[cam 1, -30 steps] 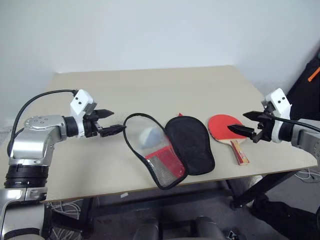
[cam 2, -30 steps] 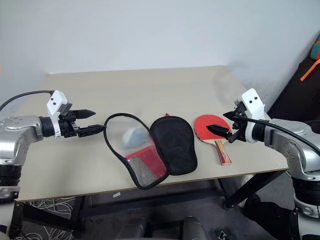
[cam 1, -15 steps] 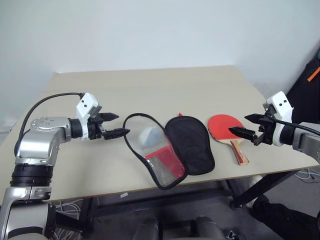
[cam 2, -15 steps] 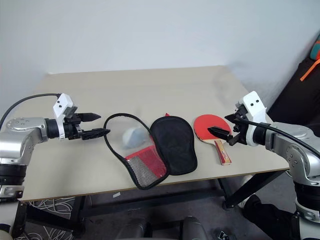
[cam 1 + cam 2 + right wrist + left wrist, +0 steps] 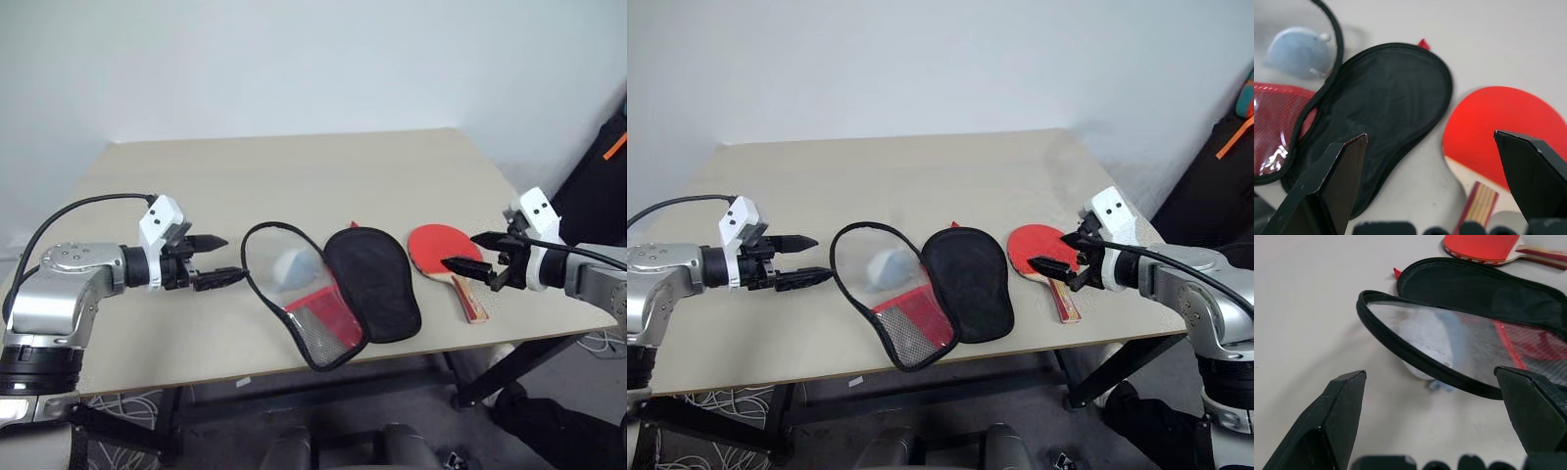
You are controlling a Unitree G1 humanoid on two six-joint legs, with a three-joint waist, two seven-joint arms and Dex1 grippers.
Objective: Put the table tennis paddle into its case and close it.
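The case lies unzipped and spread flat mid-table: its black fabric half (image 5: 374,282) is beside the clear and red mesh half (image 5: 312,315). To the right of it rests the table tennis paddle (image 5: 438,243), red face up, with its wooden handle (image 5: 472,300) pointing toward the front edge. My left gripper (image 5: 221,259) hovers open just left of the case's black rim (image 5: 1400,345). On the other side, my right gripper (image 5: 462,251) is open above the paddle blade (image 5: 1498,132). Nothing is between either pair of fingers.
A small white-grey lump (image 5: 294,264) lies under the clear panel. The beige table (image 5: 294,176) stands against a white wall. A dark bag with an orange strap (image 5: 609,152) stands off the table's right side. Cables lie on the floor below.
My left gripper has moved a little toward the table's front edge. The right gripper, the case and the paddle stay about where they were.
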